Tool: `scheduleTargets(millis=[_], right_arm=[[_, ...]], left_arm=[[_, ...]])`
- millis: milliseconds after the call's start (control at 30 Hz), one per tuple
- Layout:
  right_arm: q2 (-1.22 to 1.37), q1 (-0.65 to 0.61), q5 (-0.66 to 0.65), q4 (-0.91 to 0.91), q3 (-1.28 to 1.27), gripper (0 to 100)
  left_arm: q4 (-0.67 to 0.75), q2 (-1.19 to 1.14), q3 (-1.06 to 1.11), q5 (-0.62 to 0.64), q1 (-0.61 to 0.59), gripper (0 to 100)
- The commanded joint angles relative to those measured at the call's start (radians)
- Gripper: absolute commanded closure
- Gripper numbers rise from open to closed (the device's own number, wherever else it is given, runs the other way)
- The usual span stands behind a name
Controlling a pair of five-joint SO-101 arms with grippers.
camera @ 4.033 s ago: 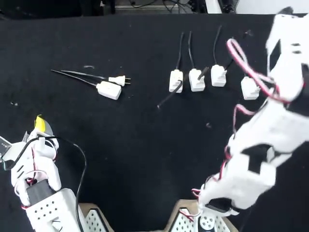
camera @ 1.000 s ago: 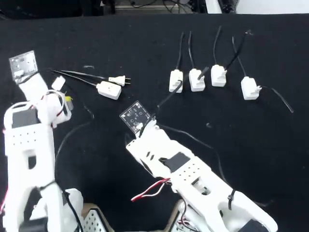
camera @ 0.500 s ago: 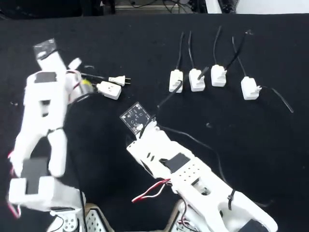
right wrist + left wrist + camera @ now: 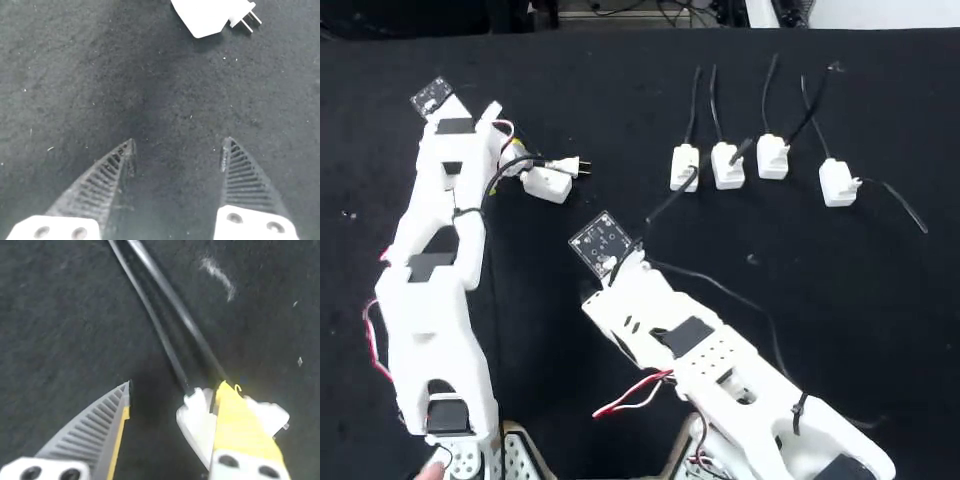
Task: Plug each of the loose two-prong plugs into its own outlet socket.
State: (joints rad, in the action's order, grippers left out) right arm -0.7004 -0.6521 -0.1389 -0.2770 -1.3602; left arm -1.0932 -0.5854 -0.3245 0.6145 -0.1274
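Two loose white pieces lie at the left of the black table: a small two-prong plug (image 4: 565,165) and a larger white block (image 4: 546,186), each on a thin black cable. My left gripper (image 4: 512,160) stands open right at them. In the left wrist view its yellow finger (image 4: 240,435) lies over the white bodies (image 4: 196,419), while the grey finger (image 4: 102,437) is on bare cloth; both cables (image 4: 165,330) run away from it. My right gripper (image 4: 179,141) is open over bare cloth, with a white two-prong plug (image 4: 207,15) ahead of it.
Further right stand a row of white cabled pieces (image 4: 685,166) (image 4: 728,166) (image 4: 772,157), plus one more apart (image 4: 838,183) with a thin wire trailing right. A loose black cable (image 4: 670,205) lies slanted below them. The right arm's wrist board (image 4: 603,240) sits mid-table.
The left arm has swung up from the near left and then right, bringing its gripper onto the two loose pieces. The right arm came to mid-table earlier and has kept still over the last second.
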Motion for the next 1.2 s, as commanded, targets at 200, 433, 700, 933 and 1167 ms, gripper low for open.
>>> scheduleTargets(millis=[200, 433, 700, 933, 1167], right_arm=[[-0.039, -0.009, -0.006, 0.026, 0.013, 74.4], [-0.039, -0.011, -0.006, 0.026, 0.013, 74.4], [-0.039, -0.011, -0.006, 0.026, 0.013, 74.4], [-0.039, -0.006, -0.006, 0.026, 0.013, 74.4], [-0.039, -0.006, -0.006, 0.026, 0.013, 74.4]], left_arm=[[-0.006, -0.071, -0.186, 0.011, 0.036, 73], [-0.094, -0.071, -0.157, 0.005, 0.058, 73], [-0.209, -0.072, -0.151, 0.005, 0.061, 84], [-0.308, -0.061, -0.162, -0.028, 0.054, 95], [-0.549, -0.055, -0.22, -0.117, 0.053, 95]])
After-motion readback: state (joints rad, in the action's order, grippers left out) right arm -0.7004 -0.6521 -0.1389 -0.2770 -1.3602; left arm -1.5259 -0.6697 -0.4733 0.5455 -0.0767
